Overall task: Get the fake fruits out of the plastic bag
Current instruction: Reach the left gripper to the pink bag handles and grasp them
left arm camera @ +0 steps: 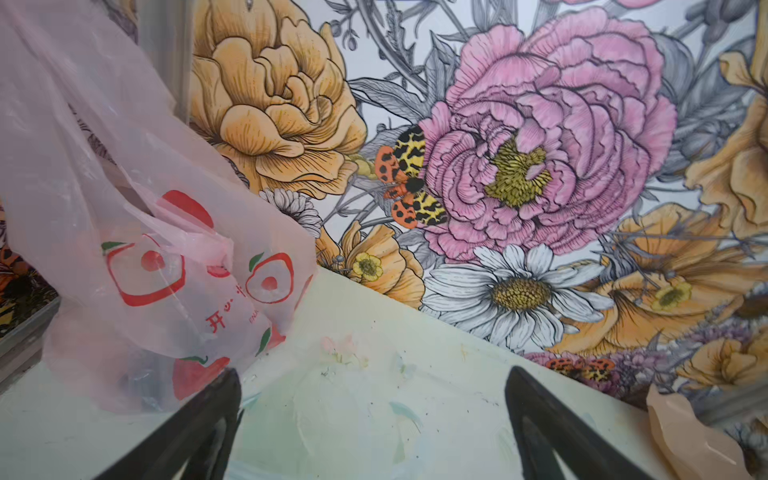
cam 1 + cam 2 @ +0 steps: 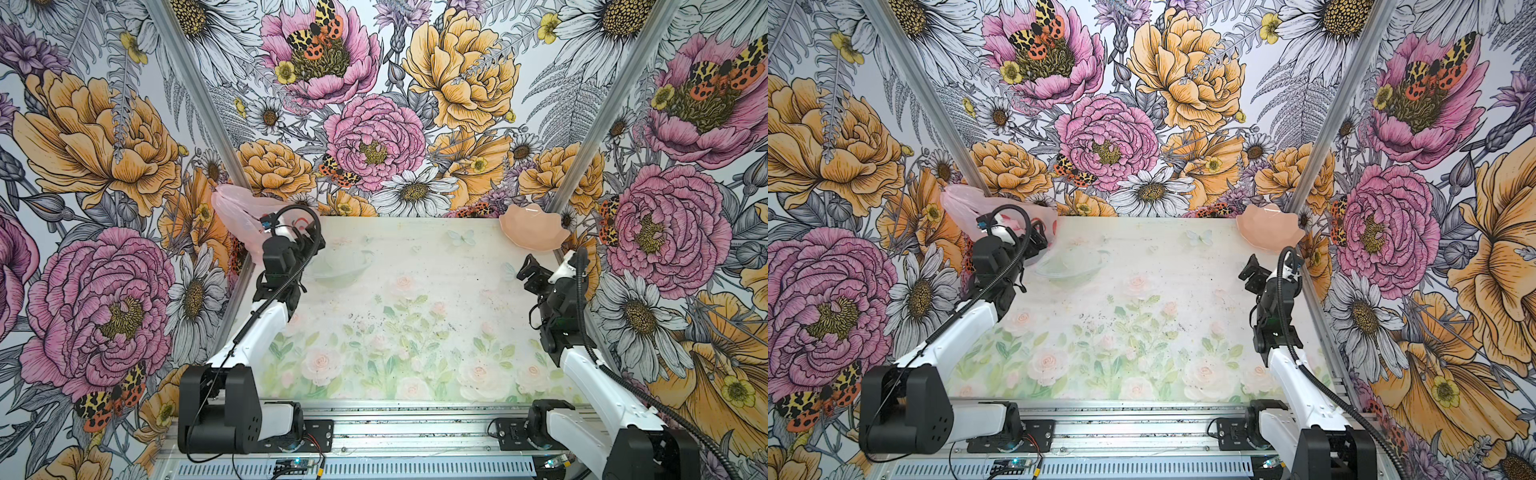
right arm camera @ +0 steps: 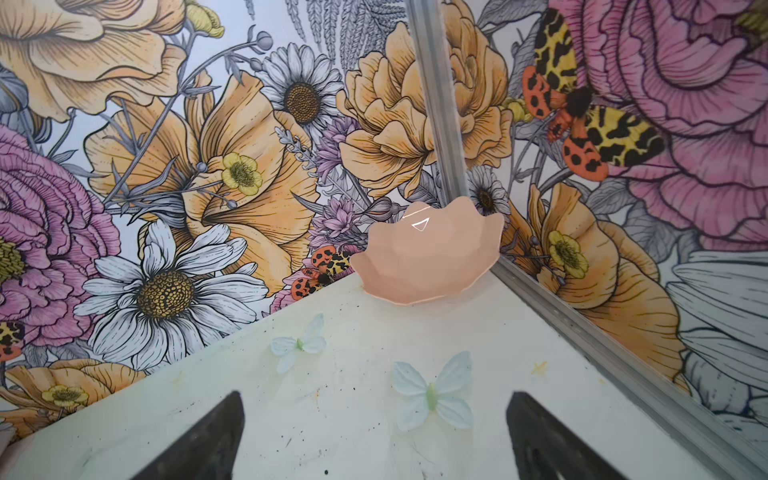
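Item: thin translucent pink plastic bag (image 1: 137, 249) with red fruit prints, slumped in the far left corner of the pale floral-printed tabletop (image 2: 415, 291); its contents cannot be made out.

Left gripper (image 1: 374, 370): jaws wide apart, empty, one fingertip (image 1: 226, 386) at the bag's lower edge.

Right gripper (image 3: 376, 392): jaws wide apart, empty, above the tabletop, facing the peach petal-edged bowl (image 3: 428, 257) in the far right corner.

The worktop (image 2: 424, 266) shows pale roses. The plastic bag (image 2: 233, 212) sits in its far left corner, a peach bowl (image 2: 536, 232) far right.
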Motion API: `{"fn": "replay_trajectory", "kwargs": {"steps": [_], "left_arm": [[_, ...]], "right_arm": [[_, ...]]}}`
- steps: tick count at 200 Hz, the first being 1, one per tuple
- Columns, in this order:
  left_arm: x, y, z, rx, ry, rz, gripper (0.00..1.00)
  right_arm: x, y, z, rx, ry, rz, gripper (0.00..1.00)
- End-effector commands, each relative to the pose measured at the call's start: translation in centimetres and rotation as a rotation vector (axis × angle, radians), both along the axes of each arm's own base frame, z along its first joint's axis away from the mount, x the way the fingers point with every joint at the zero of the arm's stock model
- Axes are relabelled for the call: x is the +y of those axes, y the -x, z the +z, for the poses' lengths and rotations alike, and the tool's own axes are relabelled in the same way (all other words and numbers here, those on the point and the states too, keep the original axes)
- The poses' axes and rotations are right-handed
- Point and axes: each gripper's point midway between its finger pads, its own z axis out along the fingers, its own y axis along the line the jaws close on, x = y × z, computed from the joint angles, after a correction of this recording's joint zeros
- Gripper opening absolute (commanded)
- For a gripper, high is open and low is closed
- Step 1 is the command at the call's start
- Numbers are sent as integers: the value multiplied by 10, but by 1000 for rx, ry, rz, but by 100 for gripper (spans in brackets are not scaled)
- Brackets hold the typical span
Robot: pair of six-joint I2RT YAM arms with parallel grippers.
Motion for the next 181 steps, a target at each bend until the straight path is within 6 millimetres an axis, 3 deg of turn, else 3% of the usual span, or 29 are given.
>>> {"fn": "replay_trajectory", "kwargs": {"steps": [1,52,67,88,126,159,181], "left_arm": [[-11,-22,-31,119,225,-155,99],[37,-58,-25,129,53,203,99],[62,-48,-20,124,-38,398,99],[80,-38,-9,101,-171,557,99],[120,-33,3,111,-172,754,99],[140,-48,9,72,-97,707,99],[155,-58,-1,72,-36,677,99]], "right_arm": [[14,-4,-21,75,-101,97,98],[27,-12,-27,99,-116,167,97],[27,-12,-30,104,-118,168,97],[28,-15,-33,112,-123,169,96],[32,-22,-45,151,-148,186,94],[34,-24,-52,183,-159,192,92],[37,-24,-52,190,-162,196,91]]}}
